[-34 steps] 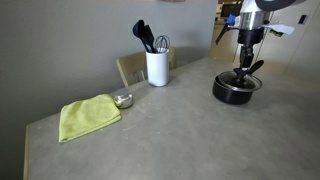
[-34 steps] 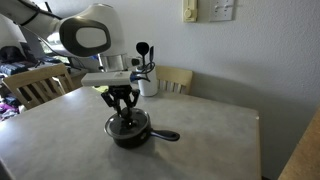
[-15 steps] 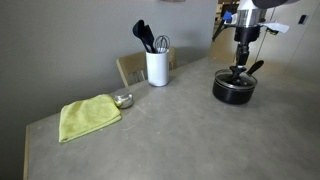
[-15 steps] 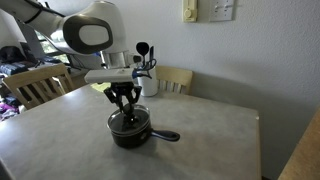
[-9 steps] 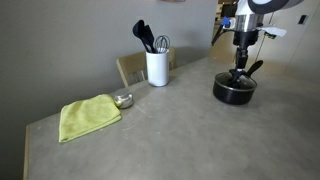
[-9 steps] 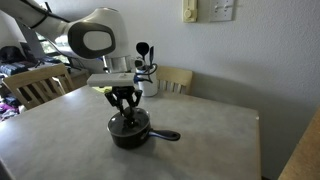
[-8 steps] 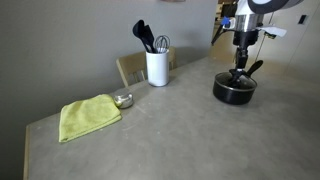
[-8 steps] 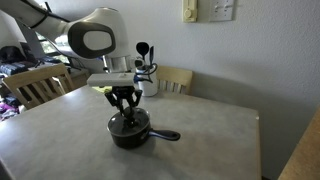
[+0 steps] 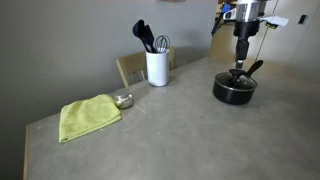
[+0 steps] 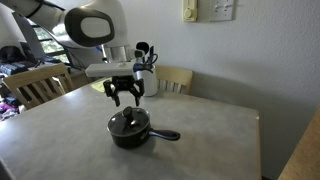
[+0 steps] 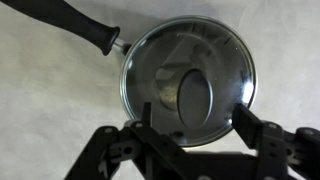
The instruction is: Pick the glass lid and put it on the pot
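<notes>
The black pot [image 10: 130, 131] stands on the table with its long handle [image 10: 165, 135] sticking out sideways; in the wrist view the handle [image 11: 70, 22] runs to the upper left. The glass lid [image 11: 187, 80] with its metal rim and dark knob [image 11: 192, 95] lies on the pot, also seen in both exterior views [image 10: 128, 120] [image 9: 237, 84]. My gripper [image 10: 125, 97] hangs just above the lid, open, nothing between its fingers [image 11: 245, 122]. In the wrist view the gripper [image 11: 195, 122] straddles the lid's near edge without touching it.
A white utensil holder [image 9: 157, 66] with dark utensils stands at the back of the table. A yellow-green cloth [image 9: 88, 116] and a small metal bowl [image 9: 123, 100] lie to one side. Wooden chairs [image 10: 35, 85] stand along the table's far edges.
The gripper was shut down at the lid's knob; now it has opened, let go and risen a little above the lid. The lid, tilted before, now lies flat on the pot; the pot stays in place.
</notes>
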Motion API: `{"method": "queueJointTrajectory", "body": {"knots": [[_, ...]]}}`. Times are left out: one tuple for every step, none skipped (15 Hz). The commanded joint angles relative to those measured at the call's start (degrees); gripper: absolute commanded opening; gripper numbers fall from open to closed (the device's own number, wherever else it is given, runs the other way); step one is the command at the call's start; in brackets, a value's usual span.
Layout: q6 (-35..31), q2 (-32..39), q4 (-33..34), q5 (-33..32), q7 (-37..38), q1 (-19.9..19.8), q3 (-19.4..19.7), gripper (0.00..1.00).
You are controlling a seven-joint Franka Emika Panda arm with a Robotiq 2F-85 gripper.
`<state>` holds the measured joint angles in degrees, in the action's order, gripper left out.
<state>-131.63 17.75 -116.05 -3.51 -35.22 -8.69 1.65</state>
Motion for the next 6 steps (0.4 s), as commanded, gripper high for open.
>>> {"method": "queueJointTrajectory", "body": {"knots": [[3.0,-3.9,0.2,-0.6,1.2,0.1,0.2,1.00],[4.1,-4.0,0.8,-1.0,2.3,0.4,0.5,1.00],[5.7,-4.0,1.6,-0.6,2.7,0.4,0.4,1.00],[3.0,-3.7,0.7,-0.2,1.4,0.2,0.1,1.00],[4.0,-4.0,0.9,-0.1,1.8,0.2,0.2,1.00],[4.2,-4.1,1.1,-0.1,2.0,0.3,0.2,1.00]]}}
